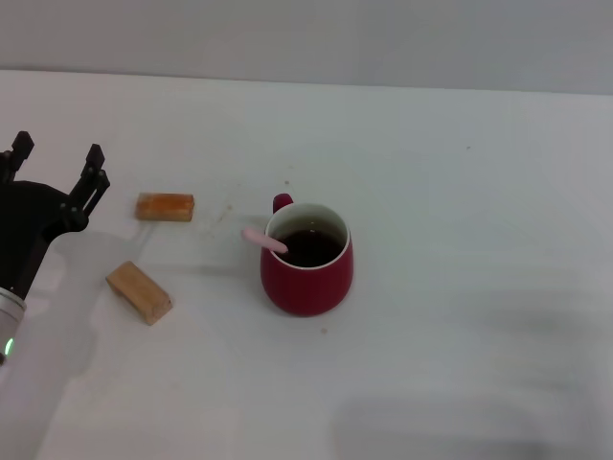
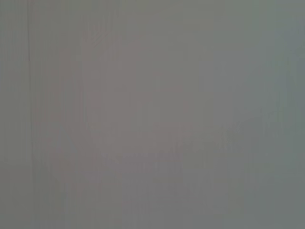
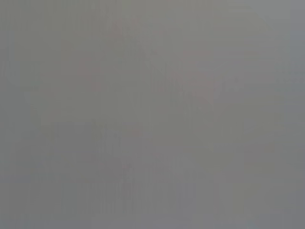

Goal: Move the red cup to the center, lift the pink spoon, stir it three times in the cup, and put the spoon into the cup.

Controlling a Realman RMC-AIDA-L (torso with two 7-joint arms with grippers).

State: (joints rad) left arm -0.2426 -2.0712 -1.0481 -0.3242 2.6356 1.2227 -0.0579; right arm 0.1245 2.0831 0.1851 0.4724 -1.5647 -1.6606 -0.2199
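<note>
The red cup [image 1: 307, 261] stands upright near the middle of the white table [image 1: 460, 240], its small handle turned to the far left. The pink spoon [image 1: 262, 239] rests in the cup, its pale pink handle leaning out over the left rim; its bowl is hidden inside. My left gripper [image 1: 56, 163] is at the left edge of the head view, open and empty, well clear of the cup. My right gripper is out of view. Both wrist views show only a plain grey surface.
Two tan wooden blocks lie left of the cup: one [image 1: 164, 206] farther back, one [image 1: 140, 292] nearer the front. A soft shadow lies on the table at the front right.
</note>
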